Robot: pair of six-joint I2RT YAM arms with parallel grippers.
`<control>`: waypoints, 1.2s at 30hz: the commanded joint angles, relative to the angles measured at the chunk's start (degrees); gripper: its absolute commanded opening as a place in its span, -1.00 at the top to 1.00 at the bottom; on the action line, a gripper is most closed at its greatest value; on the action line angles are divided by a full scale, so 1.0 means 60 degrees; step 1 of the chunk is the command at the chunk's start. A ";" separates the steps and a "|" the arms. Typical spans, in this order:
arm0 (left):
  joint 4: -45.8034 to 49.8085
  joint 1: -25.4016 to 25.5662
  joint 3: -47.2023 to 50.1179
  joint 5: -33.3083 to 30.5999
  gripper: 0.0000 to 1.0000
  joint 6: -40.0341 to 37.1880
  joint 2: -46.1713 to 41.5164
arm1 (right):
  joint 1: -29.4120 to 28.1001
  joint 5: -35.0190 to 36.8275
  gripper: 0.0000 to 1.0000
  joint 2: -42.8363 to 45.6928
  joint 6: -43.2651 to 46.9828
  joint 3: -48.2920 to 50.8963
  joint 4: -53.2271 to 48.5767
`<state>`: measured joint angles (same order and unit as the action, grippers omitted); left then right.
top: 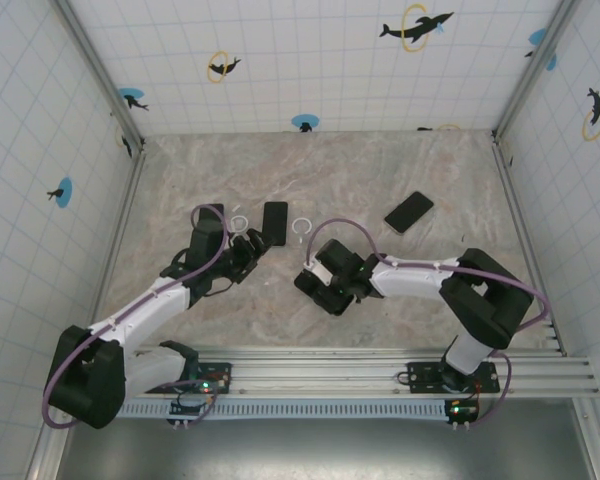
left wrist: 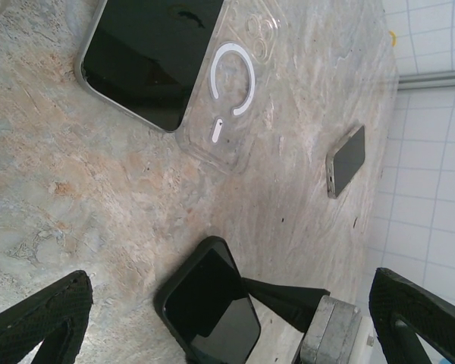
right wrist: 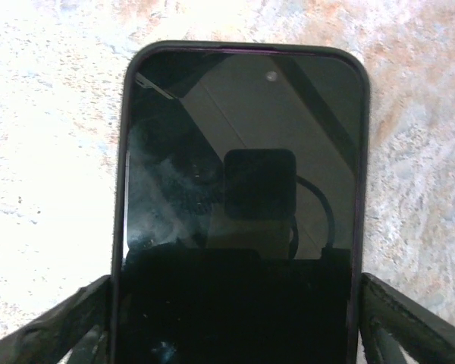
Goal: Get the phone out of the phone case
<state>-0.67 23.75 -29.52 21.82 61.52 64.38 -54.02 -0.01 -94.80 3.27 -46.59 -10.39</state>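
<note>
Plainly, my right gripper [right wrist: 235, 280] straddled the phone [right wrist: 239, 152]. Its matte black fingers [right wrist: 68, 322] sat right at the long sides of the dark, round-cornered phone case [right wrist: 123, 174], but I couldn't tell whether they were squeezing or merely alongside. The phone's glossy glass lay face up, seated in that case, flat on the mottled, stone-patterned surface [right wrist: 53, 114]. My left gripper [top: 252, 243] stood spread wide and held nothing. It was near a silver-rimmed black handset [left wrist: 152, 57] beside a clear case [left wrist: 243, 121] bearing a white ring [left wrist: 235, 76].
</note>
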 commanded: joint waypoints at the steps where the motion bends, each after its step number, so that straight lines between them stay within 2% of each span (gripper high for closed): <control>1: 0.0126 0.0026 0.0188 0.0058 -0.92 0.0024 -0.0107 | -0.0060 0.0038 -0.48 -0.0492 -0.0128 0.0251 -0.1123; 6: 0.0107 0.0039 0.0152 0.0120 -0.92 0.0032 0.0022 | 0.0020 0.0127 -0.21 -0.0332 -0.0271 0.0194 -0.1110; 13: 0.0067 0.0039 -0.0158 0.0227 -0.89 -0.0067 0.0307 | 0.0487 -0.0374 -0.09 0.0314 -0.1090 0.0014 -0.0552; 17: 0.0017 0.0030 -0.0473 0.0236 -0.87 -0.0147 0.0552 | 0.1204 -0.1616 -0.03 0.1010 -0.2469 0.0633 0.0945; 18: -0.0026 0.0387 -0.0533 0.0258 -0.86 -0.0133 0.0631 | 0.1297 -0.1819 -0.03 0.1139 -0.2795 0.0774 0.1330; 21: -0.0152 0.0658 -0.0830 0.0283 -0.82 -0.0097 0.0924 | 0.1527 -0.2222 -0.02 0.1465 -0.3822 0.1036 0.2350; 29: -0.0328 0.1333 -0.1678 0.0503 -0.60 -0.0127 0.1980 | 0.1983 -0.2734 0.00 0.1796 -0.5521 0.1086 0.4102; 36: -0.0586 0.1605 -0.2359 0.0666 -0.31 -0.0473 0.2745 | 0.1997 -0.2811 0.01 0.1870 -0.5673 0.0794 0.4124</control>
<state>-2.33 32.86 -40.93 24.69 60.69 79.61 -42.11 -15.35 -85.82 -28.99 -40.16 9.63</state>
